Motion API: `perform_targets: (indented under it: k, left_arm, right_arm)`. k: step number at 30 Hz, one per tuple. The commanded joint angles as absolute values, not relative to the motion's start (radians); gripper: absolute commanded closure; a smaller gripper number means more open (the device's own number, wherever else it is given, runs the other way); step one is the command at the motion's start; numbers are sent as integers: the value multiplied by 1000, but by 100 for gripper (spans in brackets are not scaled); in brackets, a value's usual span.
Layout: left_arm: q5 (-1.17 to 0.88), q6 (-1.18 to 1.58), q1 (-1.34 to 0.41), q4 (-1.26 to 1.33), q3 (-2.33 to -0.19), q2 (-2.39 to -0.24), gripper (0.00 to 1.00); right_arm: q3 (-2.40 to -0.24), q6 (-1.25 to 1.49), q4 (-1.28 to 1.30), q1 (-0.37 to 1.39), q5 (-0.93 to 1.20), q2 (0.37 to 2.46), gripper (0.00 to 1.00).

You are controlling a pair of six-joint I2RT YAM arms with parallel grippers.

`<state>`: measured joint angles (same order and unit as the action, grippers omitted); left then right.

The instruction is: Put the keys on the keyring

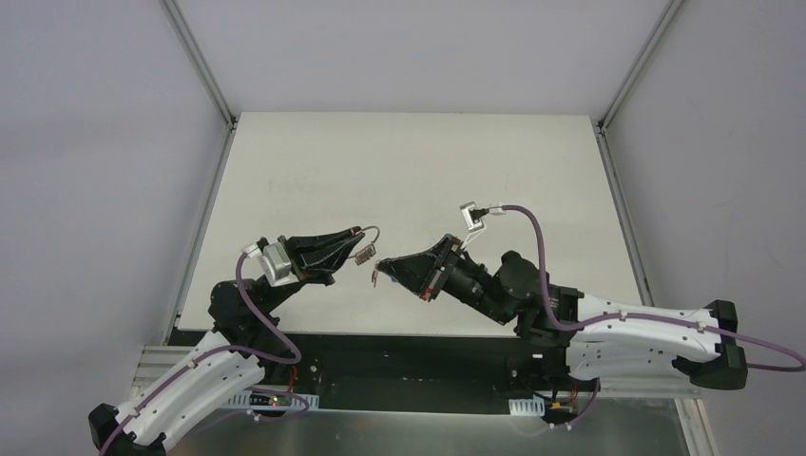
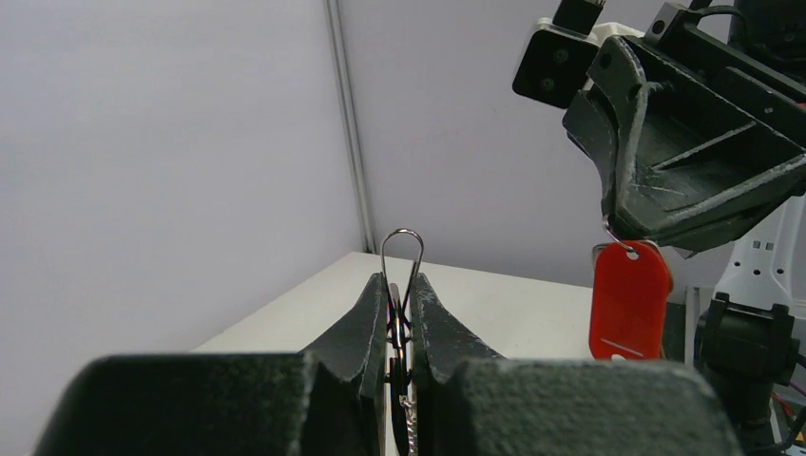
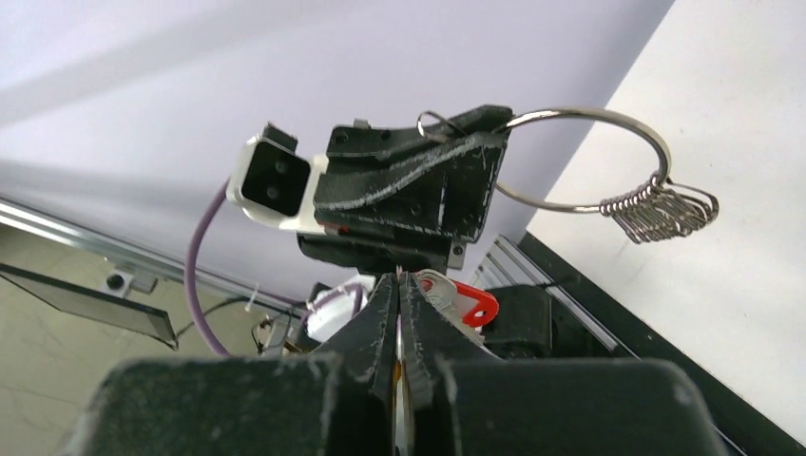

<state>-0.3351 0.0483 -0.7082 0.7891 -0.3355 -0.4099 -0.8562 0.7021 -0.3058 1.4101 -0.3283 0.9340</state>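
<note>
My left gripper (image 1: 356,245) is shut on the keyring (image 1: 373,231), a thin silver ring held above the table. In the left wrist view the ring's edge (image 2: 402,255) sticks up between my shut fingertips. In the right wrist view the ring (image 3: 582,158) juts from the left gripper (image 3: 418,190), its fan of small silver wire loops hanging at the right. My right gripper (image 1: 382,274) faces it, a short gap away, shut on a thin metal piece. The red-headed key (image 2: 627,299) dangles from a small loop at its tips and shows beside my jaws (image 3: 472,305). The blue-headed key is hidden.
The white table (image 1: 409,171) lies under both grippers, walled by pale panels at the left, right and back. A white camera block (image 1: 470,217) with a purple cable rides on the right wrist. The black base rail (image 1: 409,356) runs along the near edge.
</note>
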Motion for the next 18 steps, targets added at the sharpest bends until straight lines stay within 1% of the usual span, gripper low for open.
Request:
perform_targets:
  k: [1,8,18]
  left_arm:
    - [-323,-10,-716,909,-344,-401,100]
    - [-290,-117,-716,966,-336,-415,100]
    - [-278,-230,-716,1019,-309,-402,100]
  right_arm:
    - [-875,736,-484,1405,-407,960,100]
    - [-946,767,-485,1356,-384,1029,100]
    - [-1000,868,-618,1254,-184,1157,100]
